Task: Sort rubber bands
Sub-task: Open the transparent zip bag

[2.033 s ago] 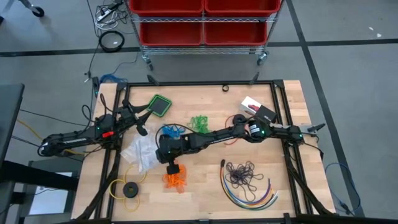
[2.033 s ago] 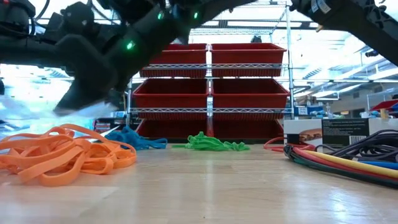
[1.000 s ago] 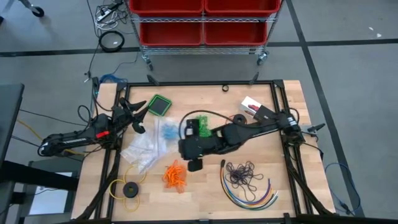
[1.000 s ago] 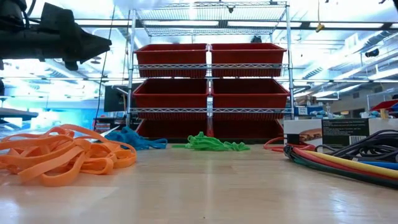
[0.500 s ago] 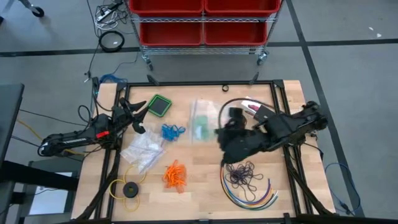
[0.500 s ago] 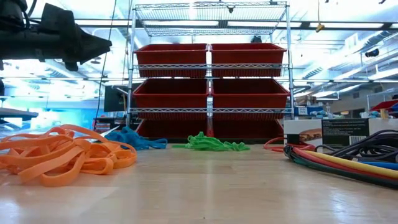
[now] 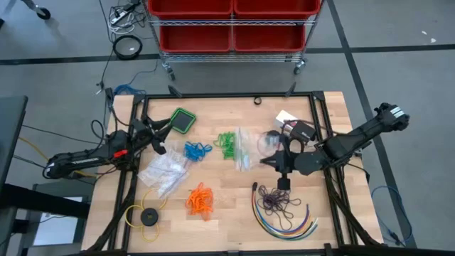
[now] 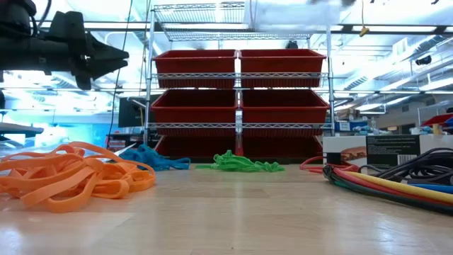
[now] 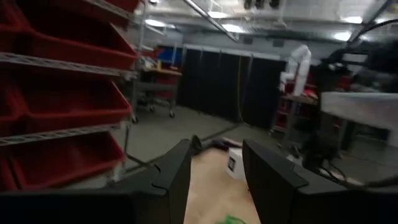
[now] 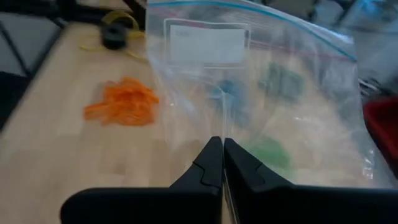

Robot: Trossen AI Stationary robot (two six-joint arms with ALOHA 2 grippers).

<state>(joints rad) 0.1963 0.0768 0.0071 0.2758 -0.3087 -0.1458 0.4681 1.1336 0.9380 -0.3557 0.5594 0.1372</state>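
The right gripper (image 10: 222, 163) is pinched tight on the edge of a clear plastic bag (image 10: 261, 93), holding it up over the middle of the table (image 7: 234, 213). The rubber bands lie in separate bunches on the wood: blue (image 7: 196, 150) and green (image 7: 226, 141) side by side, orange (image 7: 200, 200) nearer the front, dark purple (image 7: 275, 199) beside the coloured cables (image 7: 288, 226). The left gripper (image 9: 214, 171) waits at the left edge, fingers parted, holding nothing

The high view looks straight down on the whole table (image 7: 334, 128). The low view sits at tabletop level, facing twelve o'clock toward the red bins (image 8: 239, 105). Both share the orange bands (image 7: 200, 201) and the bins. Wrist views look forward, the right one close, the left one far across the room.
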